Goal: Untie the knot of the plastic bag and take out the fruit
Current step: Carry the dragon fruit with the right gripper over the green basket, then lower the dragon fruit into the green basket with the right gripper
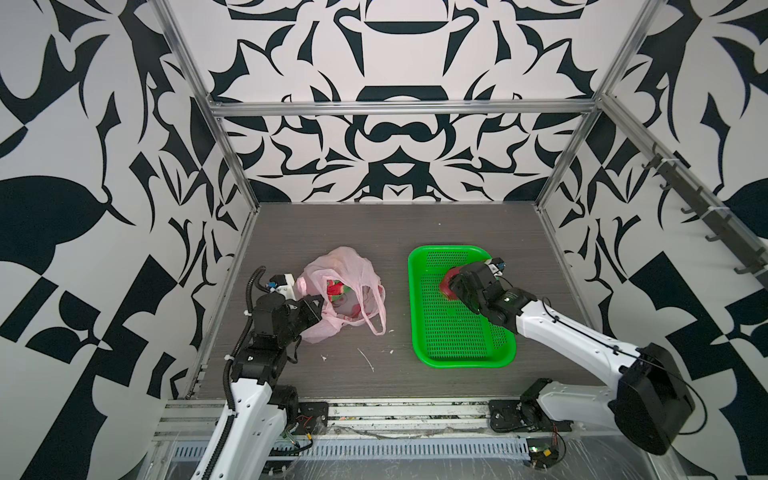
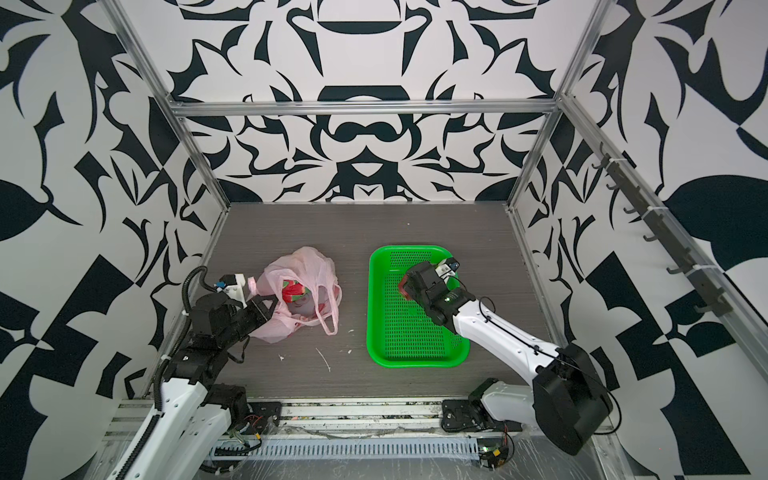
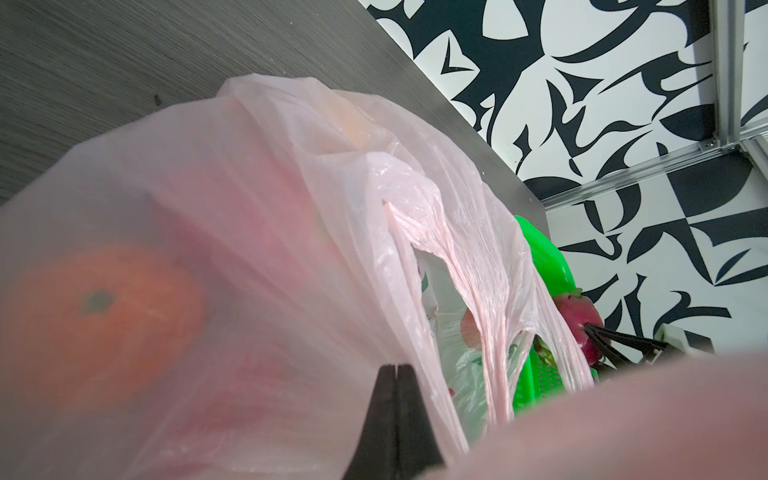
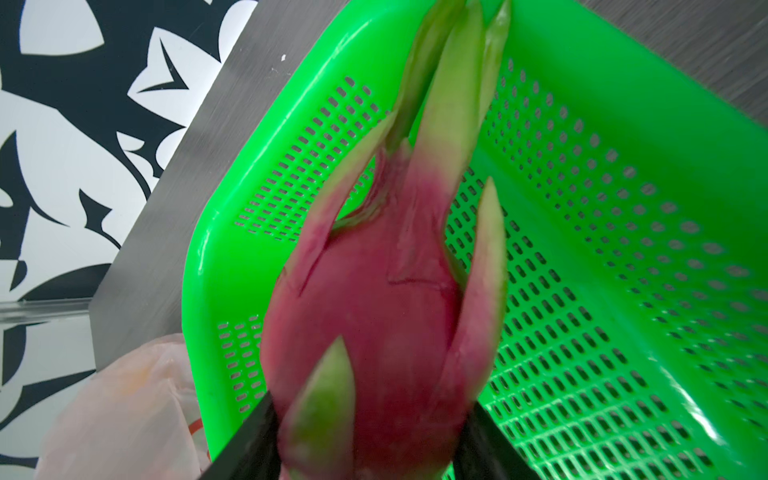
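One dragon fruit [image 4: 374,324] in right gripper [image 4: 365,419] over basket [image 4: 623,249]; left gripper [image 3: 398,370] pinches bag [image 3: 249,208] holding orange [image 3: 99,320].

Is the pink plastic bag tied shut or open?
Open: handles of the plastic bag lie apart, unknotted; fruit shows through its mouth.

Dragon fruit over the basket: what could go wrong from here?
The dragon fruit is pinched only near one end, so it may slip or swing before it is set in the green basket. The left jaws are shut on the thin plastic bag; a pull could tear it or tip out the orange.
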Robot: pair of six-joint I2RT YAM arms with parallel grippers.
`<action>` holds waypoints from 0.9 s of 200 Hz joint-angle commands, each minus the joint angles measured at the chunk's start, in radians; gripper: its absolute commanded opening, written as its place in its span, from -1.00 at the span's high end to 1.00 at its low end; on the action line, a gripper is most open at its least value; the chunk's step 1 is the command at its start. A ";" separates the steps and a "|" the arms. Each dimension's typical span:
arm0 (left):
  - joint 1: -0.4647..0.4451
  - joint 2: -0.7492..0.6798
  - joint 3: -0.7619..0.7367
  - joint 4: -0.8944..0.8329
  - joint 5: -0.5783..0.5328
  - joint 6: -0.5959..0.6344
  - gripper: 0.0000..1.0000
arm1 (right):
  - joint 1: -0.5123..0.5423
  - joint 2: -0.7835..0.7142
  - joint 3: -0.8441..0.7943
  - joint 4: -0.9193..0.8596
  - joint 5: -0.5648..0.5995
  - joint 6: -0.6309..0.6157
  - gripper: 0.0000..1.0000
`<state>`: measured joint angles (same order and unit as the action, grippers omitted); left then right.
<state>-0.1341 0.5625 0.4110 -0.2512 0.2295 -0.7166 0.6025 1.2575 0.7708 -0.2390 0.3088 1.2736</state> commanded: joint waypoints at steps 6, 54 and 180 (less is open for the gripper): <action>-0.002 -0.011 0.014 -0.016 0.005 0.004 1.00 | 0.000 0.032 -0.008 0.109 0.025 0.052 0.28; -0.002 -0.022 0.012 -0.031 0.002 0.007 1.00 | 0.000 0.122 0.018 0.179 0.002 0.078 0.26; -0.002 -0.026 0.002 -0.033 0.005 0.002 1.00 | 0.000 0.249 0.039 0.260 -0.030 0.107 0.08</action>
<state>-0.1341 0.5430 0.4110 -0.2737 0.2295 -0.7166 0.6025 1.5024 0.7723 -0.0158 0.2787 1.3678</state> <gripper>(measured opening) 0.045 0.587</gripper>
